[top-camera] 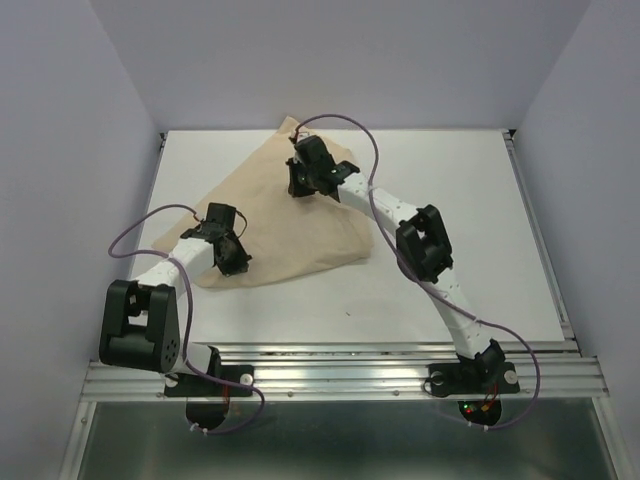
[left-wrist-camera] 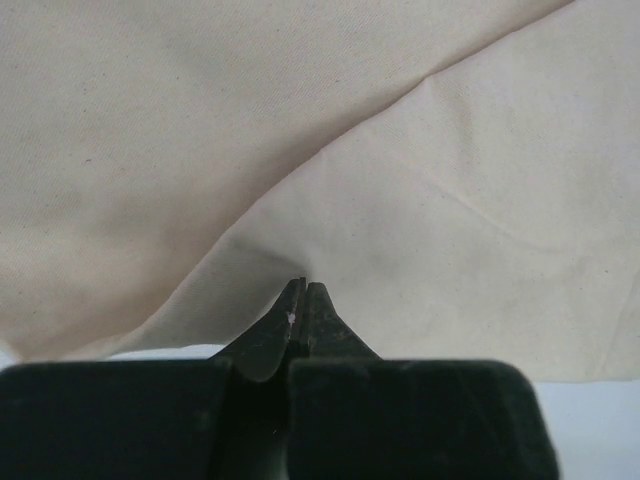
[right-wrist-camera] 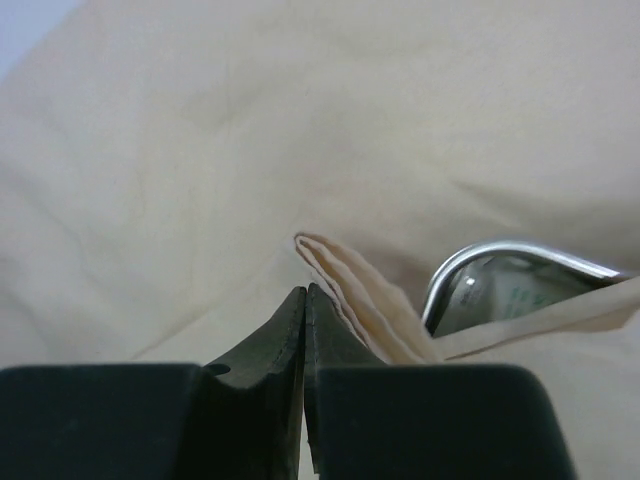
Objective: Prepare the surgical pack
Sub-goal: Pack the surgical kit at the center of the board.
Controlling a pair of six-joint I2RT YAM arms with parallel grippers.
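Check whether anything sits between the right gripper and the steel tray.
Yes: the beige cloth. Its folded edge lies between the shut right gripper and the steel tray, just right of the fingertips, and cloth drapes over most of the tray; only a curved stretch of rim and part of the inside show.

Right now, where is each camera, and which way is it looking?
Top: above and behind, looking down at the table, cloth; left arm and right arm show.
Left wrist: on the left arm, facing cloth; left gripper shows.
Right wrist: on the right arm, facing cloth and tray rim; right gripper shows.
All three share the cloth.
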